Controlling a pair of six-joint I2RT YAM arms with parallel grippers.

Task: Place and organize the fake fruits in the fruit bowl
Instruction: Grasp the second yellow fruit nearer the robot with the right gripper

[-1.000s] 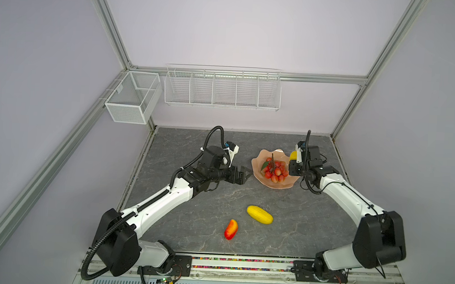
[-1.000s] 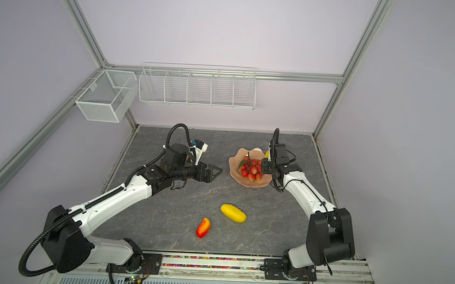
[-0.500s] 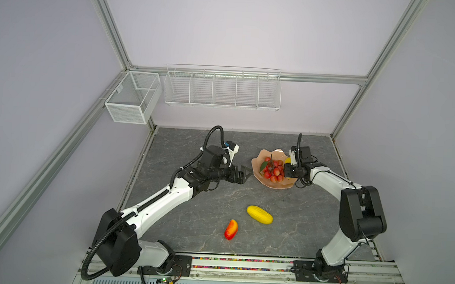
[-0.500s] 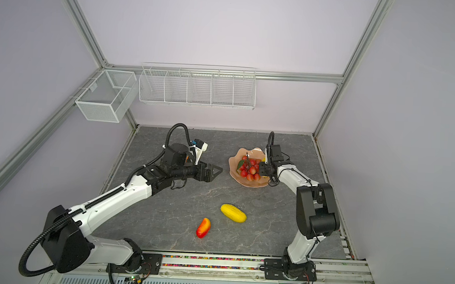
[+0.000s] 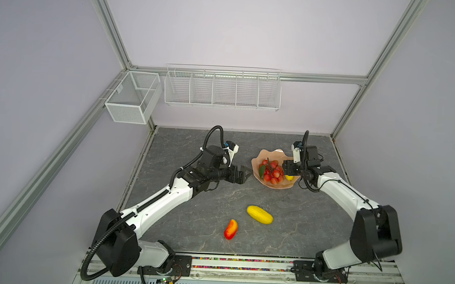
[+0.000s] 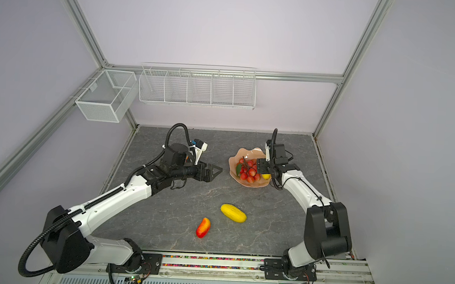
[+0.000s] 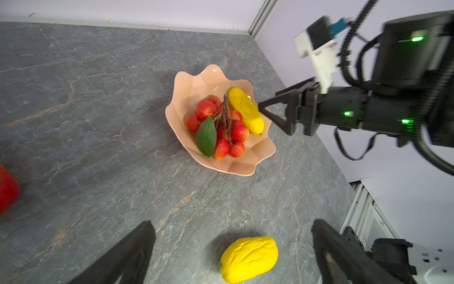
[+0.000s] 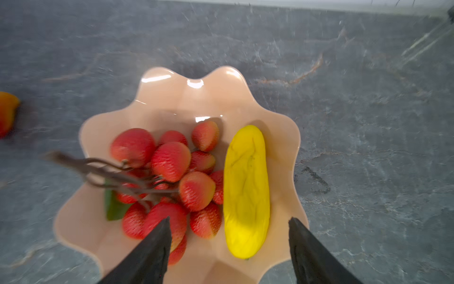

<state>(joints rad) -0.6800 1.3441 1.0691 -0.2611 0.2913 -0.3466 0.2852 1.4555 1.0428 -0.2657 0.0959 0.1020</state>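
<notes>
Right pincer (image 8: pixel 229 221): spread wide, empty, hanging right over the glossy yellow ribbed oblong fruit (image 8: pixel 245 191), not touching it afaict
Where that fruit is: lying in the wide peach-pink bowl with the wavy rim (image 8: pixel 290 137), snug beside the bunch of small red berries (image 8: pixel 172 162)
Left on the grey stone-look tabletop (image 5: pixel 297 228): second yellow ribbed fruit (image 5: pixel 259 214) and a small red-orange mango-like fruit (image 5: pixel 230 229), near each other, well apart from the bowl
Handling guess: probably light, stiff, slick-skinned. I'd pinch across the fat middle, not the tapered ends
Left pincer (image 5: pixel 246 173): wide open, empty, just beside the bowl
Risk: bowl looks light, might skate if bumped
</notes>
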